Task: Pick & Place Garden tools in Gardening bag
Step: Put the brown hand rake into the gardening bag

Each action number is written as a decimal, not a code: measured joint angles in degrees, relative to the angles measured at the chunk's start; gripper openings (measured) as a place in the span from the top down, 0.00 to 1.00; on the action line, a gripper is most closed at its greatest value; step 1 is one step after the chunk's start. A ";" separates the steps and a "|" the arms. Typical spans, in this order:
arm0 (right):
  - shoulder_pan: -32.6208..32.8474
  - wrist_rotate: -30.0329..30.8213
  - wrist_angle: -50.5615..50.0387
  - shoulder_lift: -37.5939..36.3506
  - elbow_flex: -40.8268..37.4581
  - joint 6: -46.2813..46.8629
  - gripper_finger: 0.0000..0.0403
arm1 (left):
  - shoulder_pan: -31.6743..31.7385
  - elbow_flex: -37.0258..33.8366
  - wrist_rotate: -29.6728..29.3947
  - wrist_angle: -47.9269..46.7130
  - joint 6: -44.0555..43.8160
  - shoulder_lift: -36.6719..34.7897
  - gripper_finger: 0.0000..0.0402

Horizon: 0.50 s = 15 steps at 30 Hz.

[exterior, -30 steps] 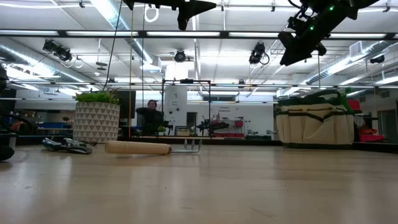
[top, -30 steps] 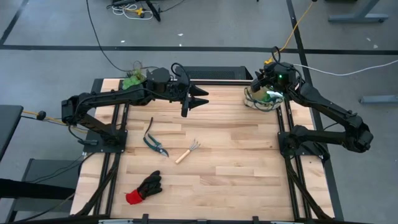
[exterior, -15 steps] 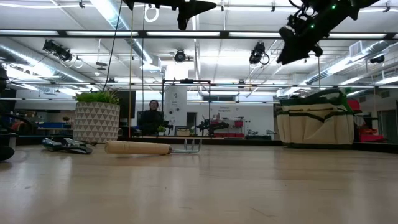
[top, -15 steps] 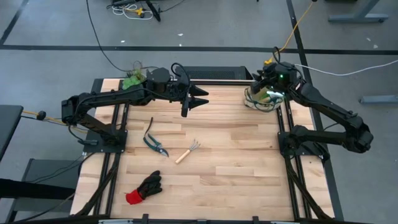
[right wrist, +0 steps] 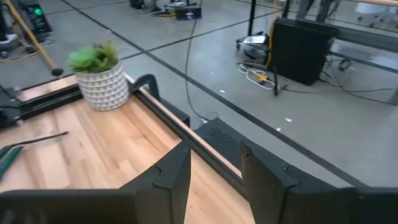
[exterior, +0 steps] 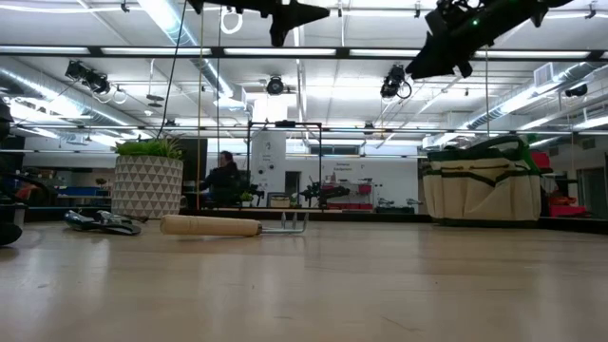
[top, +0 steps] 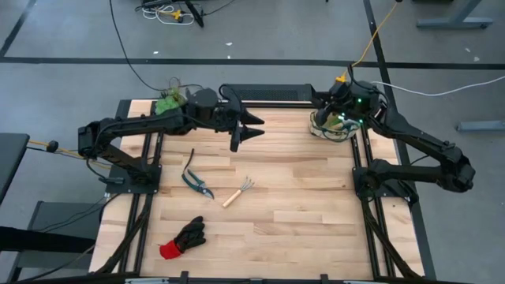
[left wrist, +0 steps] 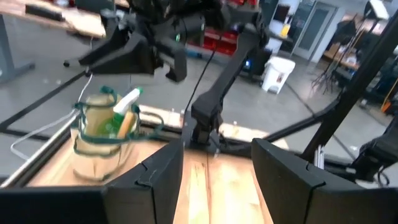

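The beige gardening bag (top: 331, 126) (exterior: 480, 190) stands at the table's far right; a green spray bottle (left wrist: 118, 115) with a white head sticks out of its top. My right gripper (top: 322, 99) (right wrist: 214, 168) hangs open above the bag's far left side, pointing toward the table's left. My left gripper (top: 256, 126) (left wrist: 217, 168) hovers open high over the far middle, facing the bag. The pruning shears (top: 196, 178), a wooden-handled rake (top: 237, 192) (exterior: 209, 226) and a black glove with a red cuff (top: 183, 237) lie flat on the table's left half.
A leafy plant in a white patterned pot (top: 167, 101) (exterior: 147, 180) (right wrist: 99, 74) stands at the far left corner. Bare wood lies between the tools and the bag. A person sits in the room beyond the table's far edge.
My right gripper has swung from over the bag toward the table's left, rising a little and tipping up closer to level. The bag and the tools on the table have stayed where they were.
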 joint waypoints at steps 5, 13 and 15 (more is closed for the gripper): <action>2.92 0.00 0.18 -0.52 0.00 0.14 0.65 | -1.40 0.00 -1.39 -5.27 0.76 0.00 0.51; 6.92 -3.75 1.85 -2.71 0.00 0.18 0.65 | -3.57 0.00 -3.00 -9.54 0.48 0.00 0.51; 7.66 -8.30 2.74 -3.34 0.00 0.81 0.65 | -4.04 0.00 -3.52 -9.61 0.46 0.00 0.51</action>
